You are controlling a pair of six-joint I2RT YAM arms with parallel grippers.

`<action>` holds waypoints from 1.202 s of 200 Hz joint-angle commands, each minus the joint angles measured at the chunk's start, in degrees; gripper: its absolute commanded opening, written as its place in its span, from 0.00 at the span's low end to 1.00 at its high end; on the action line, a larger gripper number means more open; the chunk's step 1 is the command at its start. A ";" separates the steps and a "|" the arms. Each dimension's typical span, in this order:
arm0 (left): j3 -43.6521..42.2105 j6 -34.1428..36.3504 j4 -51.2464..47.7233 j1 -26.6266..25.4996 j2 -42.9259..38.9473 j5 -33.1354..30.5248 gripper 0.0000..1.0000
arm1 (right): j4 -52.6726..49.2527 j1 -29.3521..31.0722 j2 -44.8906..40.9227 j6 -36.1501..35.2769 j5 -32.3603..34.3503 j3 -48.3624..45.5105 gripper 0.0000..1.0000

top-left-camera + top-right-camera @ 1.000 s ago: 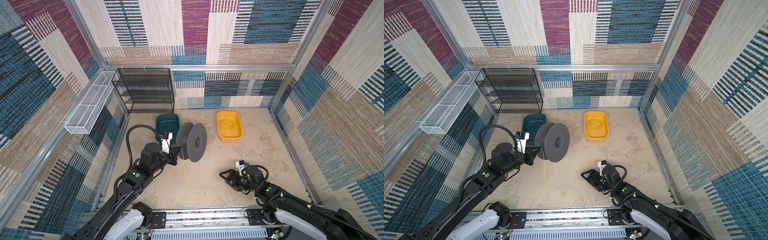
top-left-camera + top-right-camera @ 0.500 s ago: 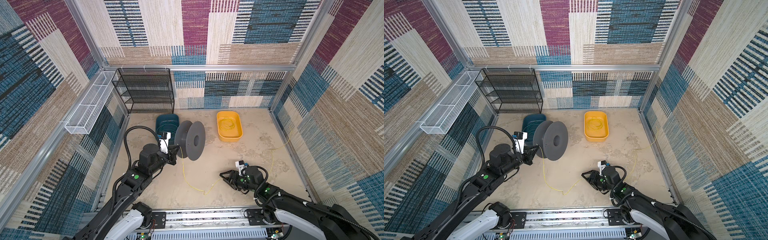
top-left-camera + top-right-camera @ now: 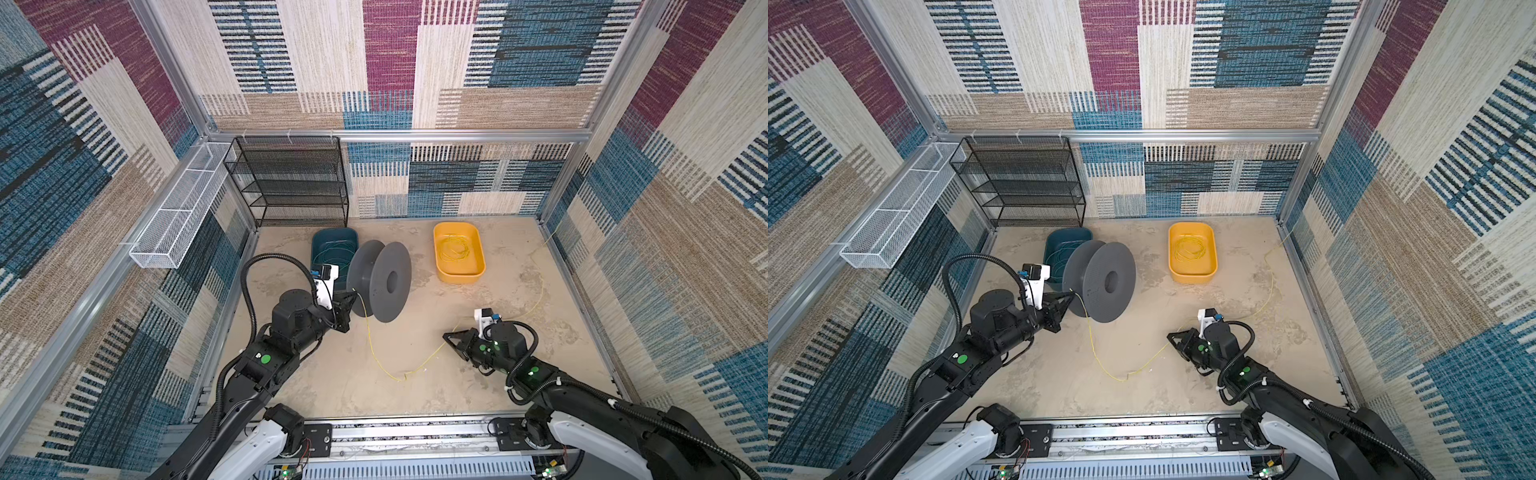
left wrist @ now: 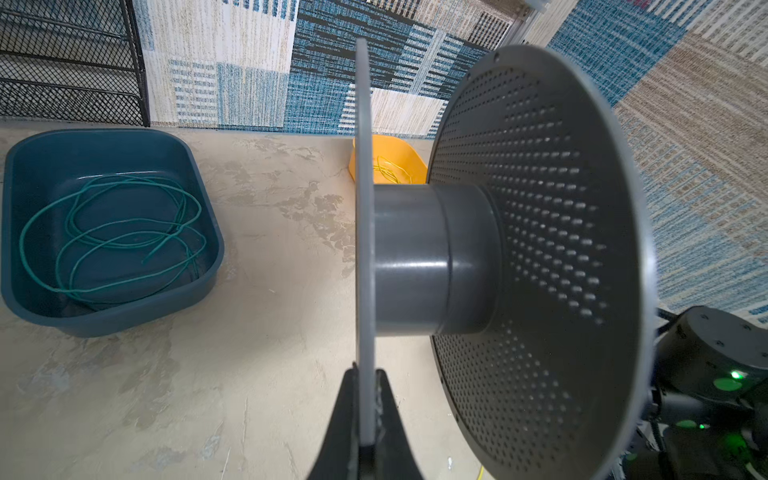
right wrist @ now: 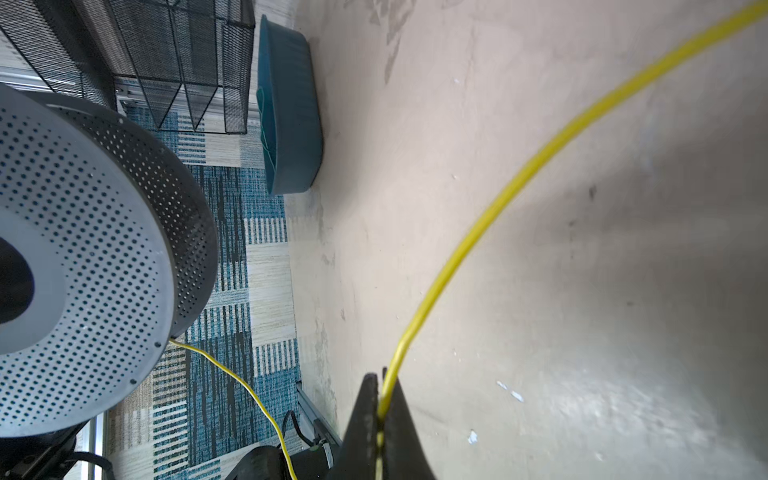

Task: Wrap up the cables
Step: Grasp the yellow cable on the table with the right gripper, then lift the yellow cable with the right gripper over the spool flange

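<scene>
Passing through the right end effector (image 5: 380,384), the cable (image 5: 498,210) looks pinched tight.

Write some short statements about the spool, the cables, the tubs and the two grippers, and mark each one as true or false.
1. The left gripper is shut on the rim of one flange of the spool. True.
2. The right gripper is open and hangs above the yellow cable. False: it is shut on that cable.
3. A green cable lies in the teal tub. True.
4. The yellow tub is empty. False: a coil of yellow cable lies in it.
5. The core of the spool is full of wound cable. False: in the left wrist view the core is bare.
</scene>
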 commanded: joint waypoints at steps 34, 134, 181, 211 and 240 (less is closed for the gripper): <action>5.27 4.56 -7.48 0.01 -0.75 4.94 0.00 | -6.51 -0.11 1.38 -9.76 9.68 7.34 0.00; 7.53 6.70 -18.90 -0.09 -0.67 10.64 0.00 | -4.34 -3.93 17.12 -26.27 13.24 26.06 0.00; 7.34 7.49 -20.74 -0.25 -0.05 13.06 0.00 | -3.52 -5.74 26.70 -30.56 10.69 38.06 0.00; 8.12 8.44 -21.63 -1.05 2.75 13.10 0.00 | -2.39 -5.74 31.24 -31.89 7.84 44.25 0.00; 9.91 9.33 -23.47 -3.13 6.72 10.99 0.00 | -2.77 -5.82 32.87 -33.98 7.67 49.21 0.00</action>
